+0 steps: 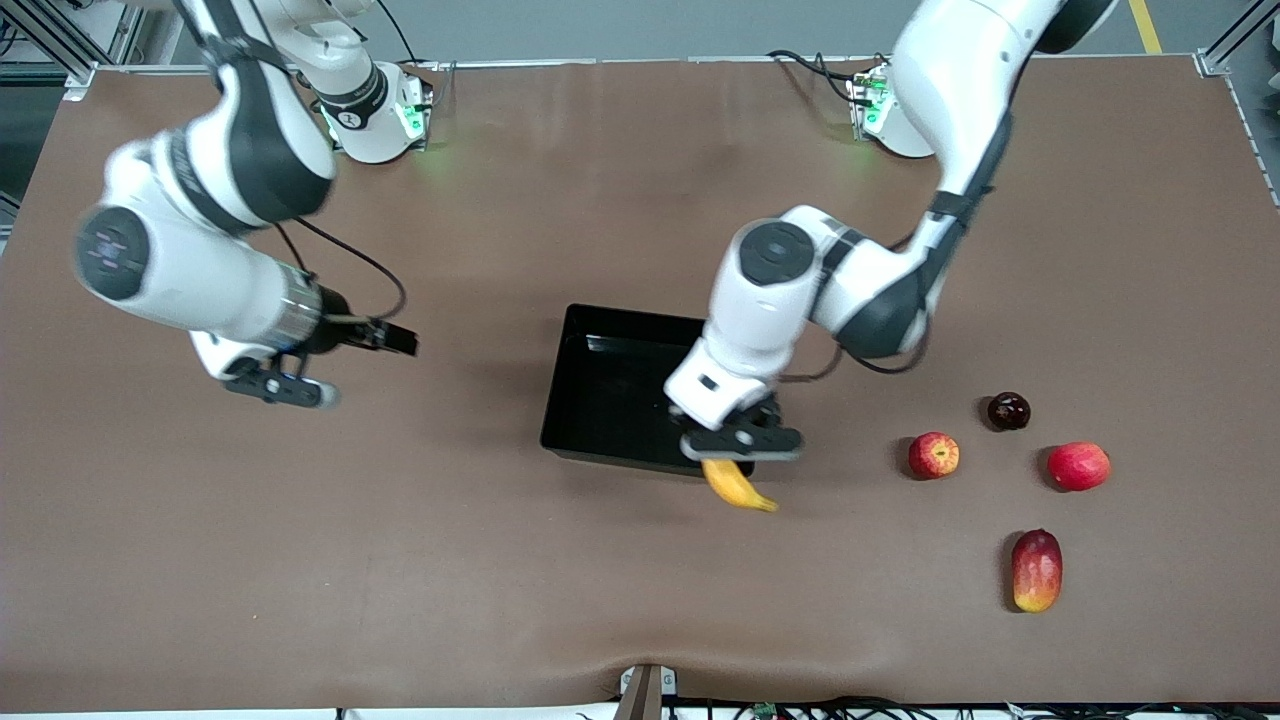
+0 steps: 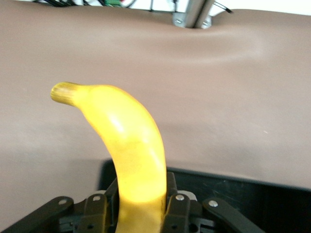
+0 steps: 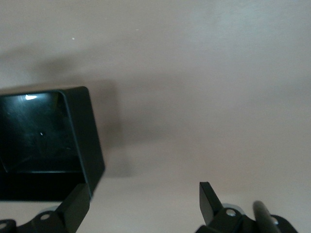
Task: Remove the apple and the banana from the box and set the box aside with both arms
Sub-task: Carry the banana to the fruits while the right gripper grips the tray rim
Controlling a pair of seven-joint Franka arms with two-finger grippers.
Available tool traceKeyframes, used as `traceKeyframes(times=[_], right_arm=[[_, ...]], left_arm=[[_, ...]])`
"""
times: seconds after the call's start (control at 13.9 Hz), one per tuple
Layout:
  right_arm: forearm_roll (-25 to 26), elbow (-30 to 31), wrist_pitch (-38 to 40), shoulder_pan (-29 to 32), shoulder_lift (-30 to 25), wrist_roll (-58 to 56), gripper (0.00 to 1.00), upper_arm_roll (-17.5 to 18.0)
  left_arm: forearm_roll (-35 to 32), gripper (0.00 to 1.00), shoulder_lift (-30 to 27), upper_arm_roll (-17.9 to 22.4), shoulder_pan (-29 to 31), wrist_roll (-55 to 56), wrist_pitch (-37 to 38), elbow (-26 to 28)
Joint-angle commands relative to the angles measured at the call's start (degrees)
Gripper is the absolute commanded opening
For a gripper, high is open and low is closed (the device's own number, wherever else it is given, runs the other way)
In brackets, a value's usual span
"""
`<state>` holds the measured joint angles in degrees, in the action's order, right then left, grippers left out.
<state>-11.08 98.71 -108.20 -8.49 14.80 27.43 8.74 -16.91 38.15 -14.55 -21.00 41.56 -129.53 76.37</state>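
My left gripper (image 1: 741,441) is shut on the yellow banana (image 1: 738,486) and holds it in the air over the black box's (image 1: 600,385) near wall, at the corner toward the left arm's end. In the left wrist view the banana (image 2: 127,141) rises from between the fingers (image 2: 179,206), with the box rim (image 2: 243,191) below. The streaked red apple (image 1: 933,455) lies on the table beside the box, toward the left arm's end. My right gripper (image 1: 283,389) is open and empty above the table toward the right arm's end. In the right wrist view, the right gripper (image 3: 143,200) has the box (image 3: 82,141) ahead.
A dark round fruit (image 1: 1008,411), a plain red round fruit (image 1: 1078,466) and a red-yellow mango (image 1: 1036,570) lie near the apple toward the left arm's end. The brown table (image 1: 400,560) stretches around the box.
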Motion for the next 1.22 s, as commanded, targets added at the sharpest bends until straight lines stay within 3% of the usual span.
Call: traceKeyframes(times=[0.0,0.36,0.58,0.65,0.72,0.86,1.15], right_arm=[[0.35,-0.54,-6.03,-2.75,4.95,6.66,1.00,2.58],[9.56,-1.32,-20.00,-10.47,16.29,18.94,1.00,2.86],[11.07,-6.40,-21.79,-14.26,22.18,26.08,1.00,2.95],[11.25,-6.69,-21.61,-15.32,22.81,26.44,0.93,2.86],[11.77,-6.43,-21.44,-15.33,23.16,26.10,0.66,2.86],[15.28,-6.07,-20.65,-15.50,23.34,22.60,0.00,2.86],[15.82,-6.16,-15.21,-14.80,22.82,22.23,0.00,2.86]], left_arm=[[3.37,0.00,-1.15,-0.39,4.98,-8.47,0.33,1.50],[5.05,0.00,-0.89,-0.22,12.90,-29.73,4.71,1.68],[4.96,0.00,0.25,-0.13,18.17,-44.14,4.99,2.12],[4.96,0.00,0.87,-0.21,19.75,-48.80,4.99,2.20],[5.05,0.00,1.05,-0.13,21.07,-52.59,4.99,2.38],[5.05,0.00,1.49,-0.13,23.36,-59.01,4.99,2.99],[4.96,0.00,4.03,-0.13,27.41,-67.83,4.90,3.26]])
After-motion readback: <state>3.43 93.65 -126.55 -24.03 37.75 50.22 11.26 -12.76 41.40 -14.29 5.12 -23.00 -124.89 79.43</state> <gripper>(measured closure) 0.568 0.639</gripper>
